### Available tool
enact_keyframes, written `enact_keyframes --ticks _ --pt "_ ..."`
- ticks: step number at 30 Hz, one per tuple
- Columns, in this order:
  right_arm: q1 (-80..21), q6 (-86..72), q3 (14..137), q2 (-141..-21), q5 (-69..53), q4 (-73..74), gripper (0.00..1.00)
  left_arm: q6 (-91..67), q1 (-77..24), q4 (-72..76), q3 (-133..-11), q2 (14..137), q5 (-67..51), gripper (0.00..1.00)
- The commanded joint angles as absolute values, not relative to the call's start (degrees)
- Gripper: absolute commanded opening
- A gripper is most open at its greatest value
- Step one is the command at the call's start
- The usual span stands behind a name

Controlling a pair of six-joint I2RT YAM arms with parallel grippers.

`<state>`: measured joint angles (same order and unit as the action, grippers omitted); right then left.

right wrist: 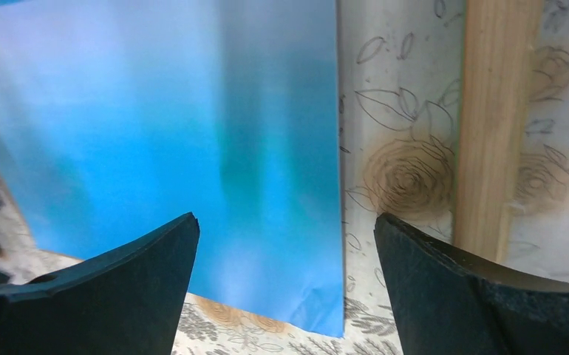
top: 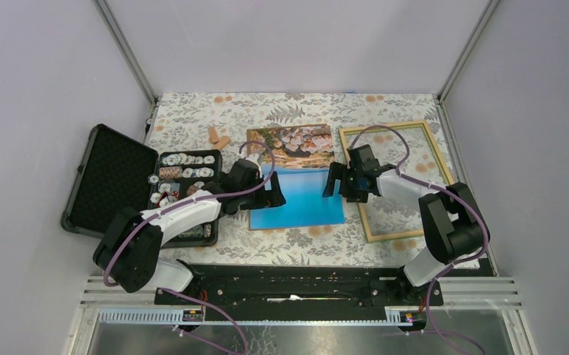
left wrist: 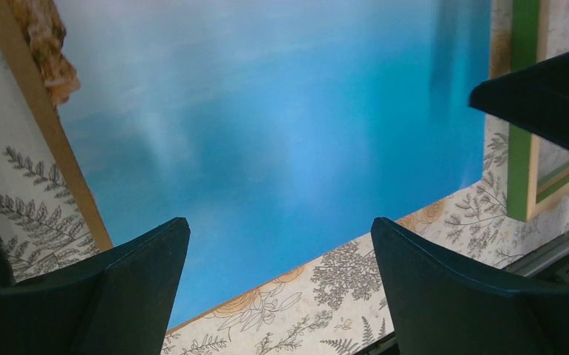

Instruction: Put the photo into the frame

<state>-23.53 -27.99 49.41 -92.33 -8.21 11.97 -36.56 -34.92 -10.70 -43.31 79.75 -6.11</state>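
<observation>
Beside the frame (top: 392, 236) | photo (top: 300, 201) flat on table (top: 304, 245) | left claw (left wrist: 280, 228), right claw (right wrist: 286, 222) released

**Photo and frame side by side on the bench**

The photo (top: 296, 194) lies face up mid-way across the bench (top: 304, 111), rocky end toward the far edge. The frame (top: 394, 234) lies just beside it, nearer the right edge. The left pincer (top: 276, 191) and the right pincer (top: 337, 181), both spread, flank the photo's side edges.

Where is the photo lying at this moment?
In the top view the photo lies flat in the middle, picture side up; the frame is on its right, the chip case on its left.
</observation>
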Motion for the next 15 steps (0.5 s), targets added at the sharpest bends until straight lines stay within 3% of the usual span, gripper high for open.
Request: enact_keyframes --ticks 1,15 --pt "-22.7 -31.1 46.3 -92.5 -19.1 6.0 0.96 -43.6 -34.8 -2.8 -37.9 78.7 -4.8 0.99" --pt "-22.7 -31.6 48.0 -86.6 -22.7 9.9 0.93 -45.0 -34.8 -0.2 -33.3 79.3 -5.0 0.99"
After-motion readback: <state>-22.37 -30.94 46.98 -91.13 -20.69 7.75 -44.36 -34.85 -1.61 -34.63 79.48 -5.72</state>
